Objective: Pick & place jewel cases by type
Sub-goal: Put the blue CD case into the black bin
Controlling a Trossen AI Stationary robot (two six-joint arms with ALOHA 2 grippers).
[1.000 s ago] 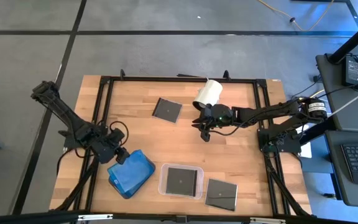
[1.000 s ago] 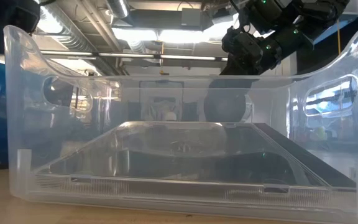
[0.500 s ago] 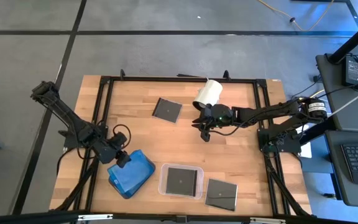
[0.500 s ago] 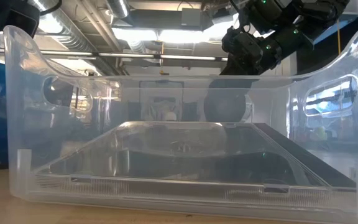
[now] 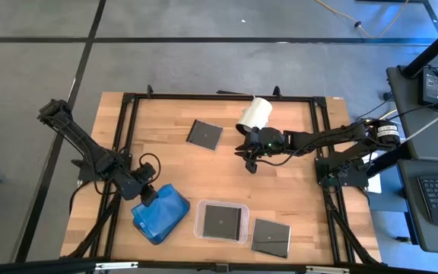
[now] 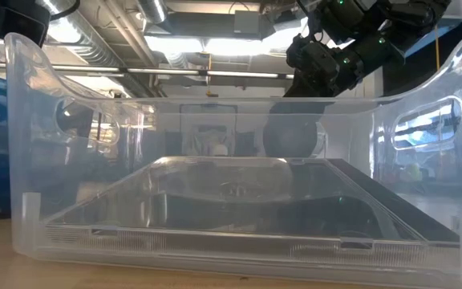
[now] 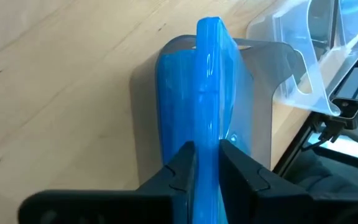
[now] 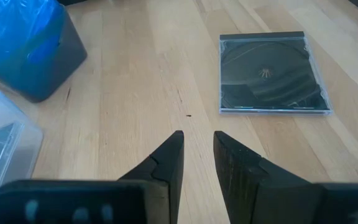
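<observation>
**Blue case held on edge over the grey tray**

Blue plastic fills the left wrist view: the left gripper [image 7: 207, 163] has its two fingers pinched on the thin edge of a translucent blue jewel case [image 7: 207, 93], which stands upright between them. Holding it by the edge keeps the flat faces free, so the case can slide down into the dark grey tray [image 7: 263, 106] whose rounded wall shows right behind it. From above, the left gripper [image 5: 144, 192] sits at the near-left part of the wooden table [image 5: 166, 152], with blue cases [image 5: 160, 214] gathered in that tray. Whether the held case touches those below it cannot be told.

The clear tray [image 5: 199, 225] lies just beside, towards the middle of the front edge, and one dark jewel case [image 5: 223, 220] lies flat inside it. That split by colour looks like the sorting rule. Another dark case [image 5: 271, 237] rests on the table just to the right of the clear tray, and a third [image 5: 204, 134] lies towards the far side, near the white cylinder [image 5: 255, 114].

The right gripper [image 5: 250, 163] hovers over bare wood mid-table, its fingers [image 8: 169, 163] a little apart and holding nothing. Its wrist view faces the far dark case [image 8: 270, 73], probably the next one to fetch.
</observation>
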